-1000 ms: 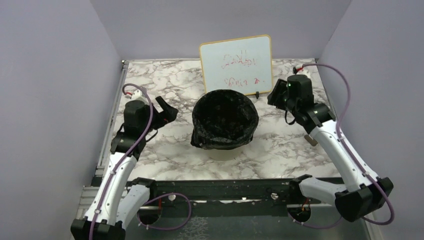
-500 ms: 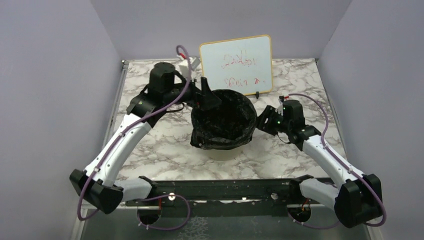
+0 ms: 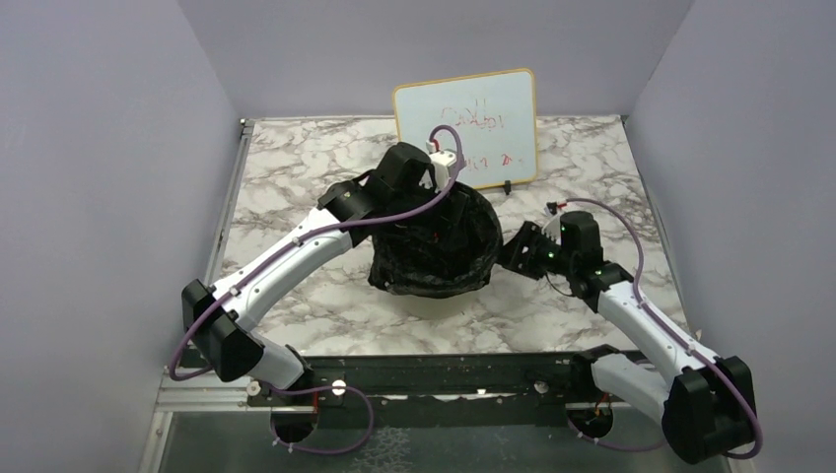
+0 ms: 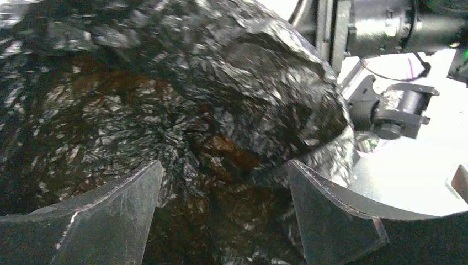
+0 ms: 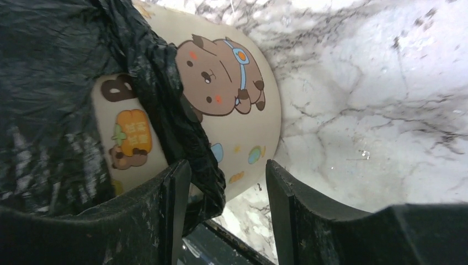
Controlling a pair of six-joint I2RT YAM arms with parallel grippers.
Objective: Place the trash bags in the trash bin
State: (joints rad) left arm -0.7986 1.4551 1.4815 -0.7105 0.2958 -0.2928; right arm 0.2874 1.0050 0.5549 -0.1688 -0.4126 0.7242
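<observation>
The black trash bag lines the trash bin and folds over its rim, hiding nearly all of the bin from above. My left gripper is above the bin's mouth. In the left wrist view it is open, with crinkled black plastic all round and between the fingers. My right gripper sits at the bin's right side. In the right wrist view it is open, and a hanging flap of the bag lies against its left finger. The cream bin wall carries cartoon bear stickers.
A white whiteboard with red writing stands just behind the bin. The marble table ends at a black rail at the near edge. Grey walls close in left, right and back.
My left arm has swung from the bin's back-left rim over the bin, and its gripper has risen slightly. My right gripper has stayed by the bin's right side, shifting much lower.
</observation>
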